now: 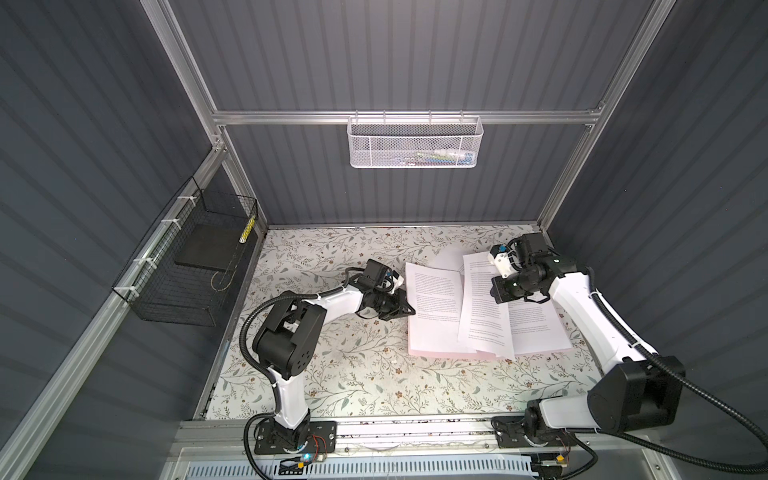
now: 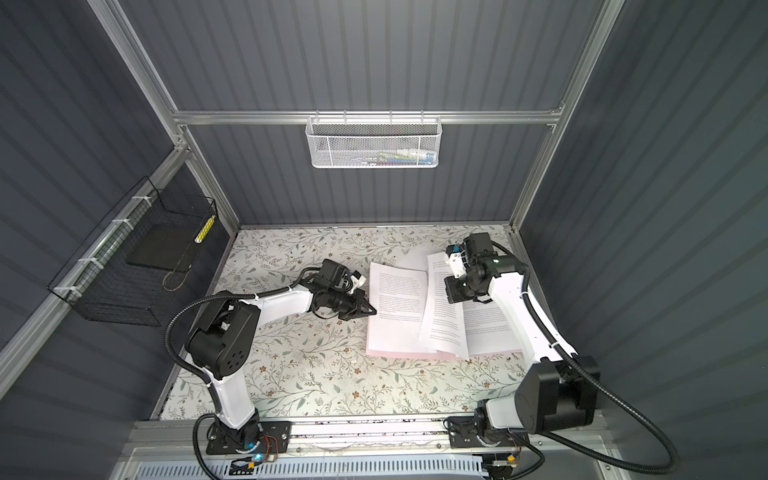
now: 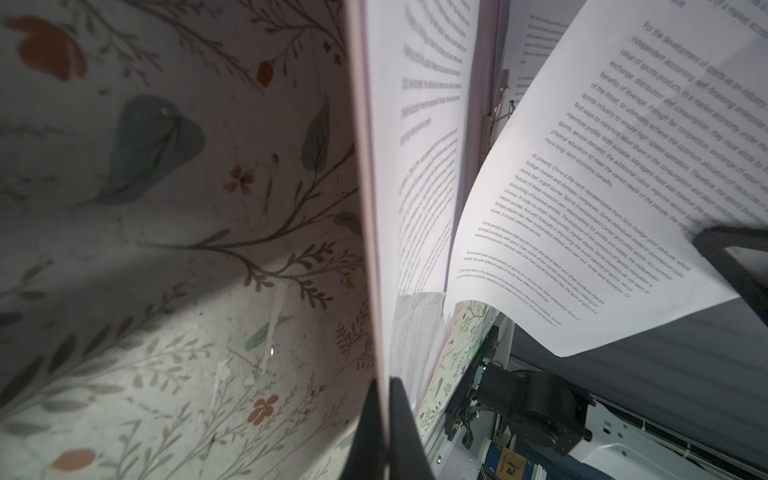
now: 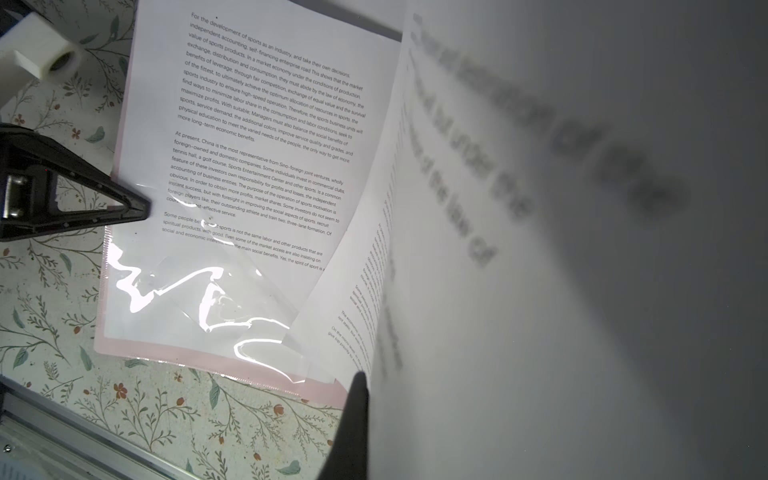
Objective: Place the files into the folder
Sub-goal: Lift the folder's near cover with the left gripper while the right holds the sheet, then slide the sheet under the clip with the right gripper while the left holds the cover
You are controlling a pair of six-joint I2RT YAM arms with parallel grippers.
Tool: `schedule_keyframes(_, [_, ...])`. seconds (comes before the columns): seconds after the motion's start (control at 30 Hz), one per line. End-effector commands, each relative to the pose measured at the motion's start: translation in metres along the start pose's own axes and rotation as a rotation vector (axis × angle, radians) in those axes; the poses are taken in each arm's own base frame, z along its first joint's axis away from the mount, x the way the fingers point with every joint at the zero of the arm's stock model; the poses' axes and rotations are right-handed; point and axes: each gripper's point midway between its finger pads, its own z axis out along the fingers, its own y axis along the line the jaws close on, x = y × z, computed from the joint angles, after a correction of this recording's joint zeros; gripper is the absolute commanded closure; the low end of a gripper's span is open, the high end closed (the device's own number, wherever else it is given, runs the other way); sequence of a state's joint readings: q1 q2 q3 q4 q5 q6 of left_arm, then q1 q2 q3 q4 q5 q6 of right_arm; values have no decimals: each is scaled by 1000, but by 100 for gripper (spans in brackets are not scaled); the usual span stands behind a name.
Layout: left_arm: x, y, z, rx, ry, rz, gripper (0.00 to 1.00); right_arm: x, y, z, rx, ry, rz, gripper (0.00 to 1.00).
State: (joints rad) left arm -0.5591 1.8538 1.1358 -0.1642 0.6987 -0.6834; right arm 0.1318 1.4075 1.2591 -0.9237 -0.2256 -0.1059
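**A:** Which step is this?

**B:** Loading. The folder (image 4: pixel 166 358) lies open near the desk's (image 1: pixel 332 374) right edge, with the files (image 1: pixel 434 303) spread on it. The left jaws are clamped on its left edge. The right jaws pinch a lifted sheet (image 1: pixel 482 307) that curls over the spine.

**A:** And next?

**B:** Probably lay that sheet flat inside the borders, then fold the cover over.

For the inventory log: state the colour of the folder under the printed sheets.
The folder is pale pink, clearest in the right wrist view.
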Motion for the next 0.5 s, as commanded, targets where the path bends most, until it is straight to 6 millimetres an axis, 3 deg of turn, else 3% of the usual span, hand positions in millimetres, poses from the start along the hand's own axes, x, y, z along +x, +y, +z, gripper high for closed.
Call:
schedule_keyframes(0.0, [3, -9, -30, -22, -26, 10, 100, -16, 15, -6, -84, -55, 2, 100])
schedule_keyframes(0.23, [16, 21, -93, -196, -45, 48, 100, -24, 50, -7, -301, -82, -30, 100])
schedule_keyframes(0.37, [29, 44, -115, -321, -32, 82, 100, -15, 42, 6, -264, -16, -58, 100])
schedule_keyframes(0.47, [34, 49, -124, -377, -28, 116, 100, -10, 25, 21, -180, 49, -95, 100])
